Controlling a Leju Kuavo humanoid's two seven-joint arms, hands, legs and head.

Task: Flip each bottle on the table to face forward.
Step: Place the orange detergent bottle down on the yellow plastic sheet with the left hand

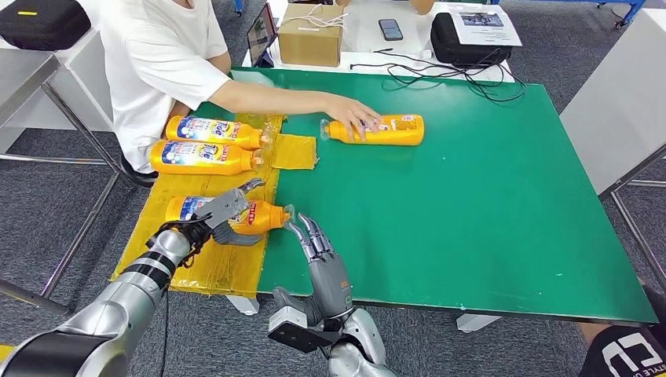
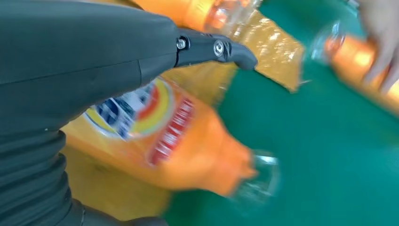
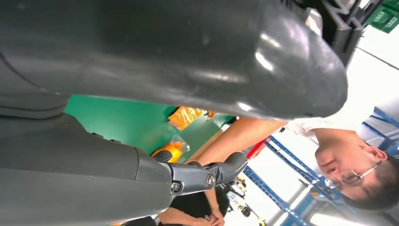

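Note:
An orange bottle (image 1: 263,217) lies on its side on the yellow mat (image 1: 212,263) at the table's near left, cap towards the green surface. My left hand (image 1: 228,212) is open above its body; in the left wrist view the bottle (image 2: 183,141) is blurred under my fingers (image 2: 211,49). My right hand (image 1: 320,253) is open, fingers straight, just right of that bottle's cap and clear of it. Two more orange bottles (image 1: 214,129) (image 1: 206,156) lie side by side at the mat's far end. Another bottle (image 1: 390,129) lies on the green table (image 1: 471,220) under a person's hand (image 1: 351,114).
A person in a white shirt (image 1: 153,63) sits at the far left, arm stretched over the table. A cardboard box (image 1: 310,35), a phone (image 1: 390,29), a black bag (image 1: 471,39) and cables (image 1: 440,75) are beyond the far edge. The table's near edge lies beside my right wrist.

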